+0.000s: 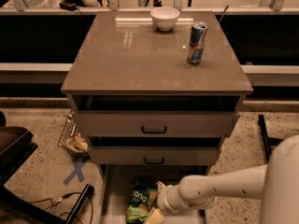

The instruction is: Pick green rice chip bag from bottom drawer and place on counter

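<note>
The green rice chip bag (139,202) lies on the floor of the open bottom drawer (113,197), light green with a teal band and white letters. My gripper (155,204) comes in from the right on a white arm and sits right beside the bag's right edge, low in the drawer. Its fingertips (156,216) look beige and touch or nearly touch the bag; I cannot see how they stand. The counter (135,55) is the grey-brown slab on top of the cabinet.
A white bowl (165,17) sits at the counter's back edge and a blue-silver drink can (196,43) stands at its right. Two upper drawers (154,125) with black handles overhang the bottom drawer. A wire basket (72,139), a blue floor cross (76,171) and dark furniture (14,148) are left.
</note>
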Controlling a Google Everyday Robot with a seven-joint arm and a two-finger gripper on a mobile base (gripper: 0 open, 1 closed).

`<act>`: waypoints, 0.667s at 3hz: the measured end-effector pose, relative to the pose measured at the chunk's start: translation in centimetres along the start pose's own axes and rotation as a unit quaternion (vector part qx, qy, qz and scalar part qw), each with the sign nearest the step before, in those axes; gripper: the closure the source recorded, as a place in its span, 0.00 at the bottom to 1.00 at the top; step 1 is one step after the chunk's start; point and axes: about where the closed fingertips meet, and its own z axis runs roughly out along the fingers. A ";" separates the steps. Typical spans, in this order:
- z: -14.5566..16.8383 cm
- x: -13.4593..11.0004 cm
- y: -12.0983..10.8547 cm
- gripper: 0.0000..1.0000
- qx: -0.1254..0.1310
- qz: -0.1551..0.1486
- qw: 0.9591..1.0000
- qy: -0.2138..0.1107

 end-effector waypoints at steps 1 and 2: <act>3.9 1.2 -4.5 0.00 0.015 0.005 1.000 -0.018; 6.5 2.8 -8.5 0.00 0.047 0.011 0.998 -0.032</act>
